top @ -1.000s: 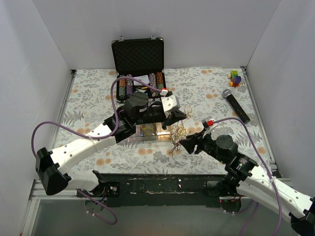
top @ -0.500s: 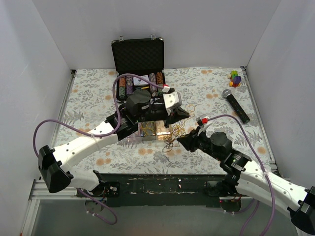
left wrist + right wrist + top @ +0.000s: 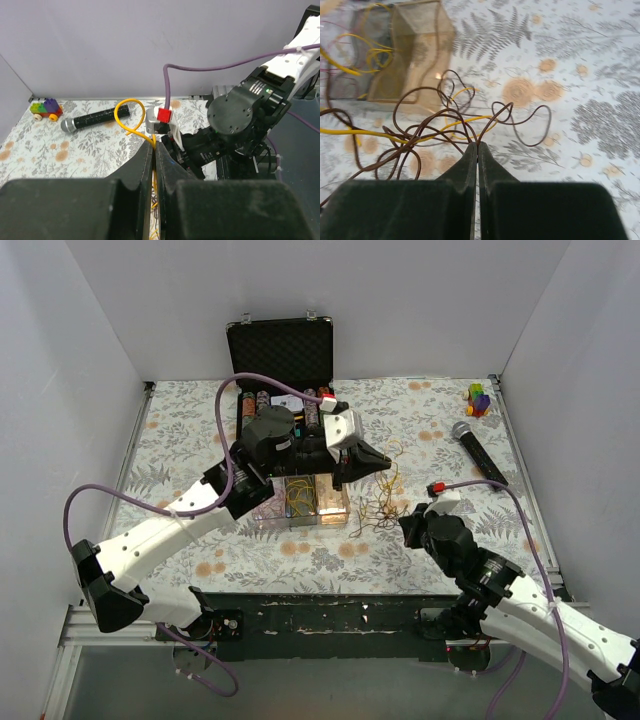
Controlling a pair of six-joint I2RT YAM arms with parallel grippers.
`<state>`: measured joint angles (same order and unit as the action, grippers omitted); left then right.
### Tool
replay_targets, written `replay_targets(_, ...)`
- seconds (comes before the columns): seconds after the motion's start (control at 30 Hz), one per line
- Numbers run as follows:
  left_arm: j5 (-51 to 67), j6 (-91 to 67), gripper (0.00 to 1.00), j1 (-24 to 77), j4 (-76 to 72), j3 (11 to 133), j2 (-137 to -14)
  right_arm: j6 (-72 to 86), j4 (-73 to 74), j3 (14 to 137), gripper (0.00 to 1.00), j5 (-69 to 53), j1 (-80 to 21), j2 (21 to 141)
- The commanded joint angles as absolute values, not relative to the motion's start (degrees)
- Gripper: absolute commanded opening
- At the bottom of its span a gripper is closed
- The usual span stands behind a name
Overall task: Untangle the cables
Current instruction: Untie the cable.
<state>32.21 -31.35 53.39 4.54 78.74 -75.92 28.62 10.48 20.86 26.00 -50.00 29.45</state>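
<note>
1. The thin, springy cables (image 3: 378, 505), glossy loops of yellow and dark brown wire, form a loose, airy tangle on the cloth between the two grippers, just right of a clear, hard plastic box (image 3: 300, 502) that holds more yellow coils.
2. The left gripper (image 3: 388, 462), with matte black wedge-shaped fingers, is pinched shut on a yellow strand that curls up out of its tips.
3. The right gripper (image 3: 405, 525) has its dark fingers pressed together, with brown loops meeting at their tips, so it grips the tangle's near side.
4. The table wears a pale cloth (image 3: 180, 440) printed with grey ferns and orange blossoms.
5. Farther back stands an open black case with a ribbed foam lid (image 3: 280, 355). To the right lie a black cylindrical microphone (image 3: 480, 453) and a small stack of bright toy bricks (image 3: 479, 399).
6. Plain white walls (image 3: 400, 310) enclose the table.
</note>
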Motion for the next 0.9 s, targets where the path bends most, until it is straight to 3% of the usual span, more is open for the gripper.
replay_targets(0.0, 34.1, -31.6, 0.0, 53.5, 5.4, 83.4, -74.4, 35.8, 23.0, 25.4, 0.01, 39.6, -50.2, 32.2)
replay_targets(0.3, 31.6, -27.5, 0.0, 53.5, 7.6, 91.1, -75.3, 41.9, 30.5, 30.2, 0.01, 43.6, -49.4, 42.3)
replay_targets(0.63, 31.5, -22.8, 0.0, 53.5, 10.3, 102.0, -75.9, 43.9, 30.0, 27.8, 0.01, 42.6, -47.6, 43.2)
replay_targets(0.87, 24.4, -14.9, 0.0, 53.5, 0.8, 103.8, -74.9, 44.5, 30.3, 29.1, 0.01, 40.8, -46.4, 46.8)
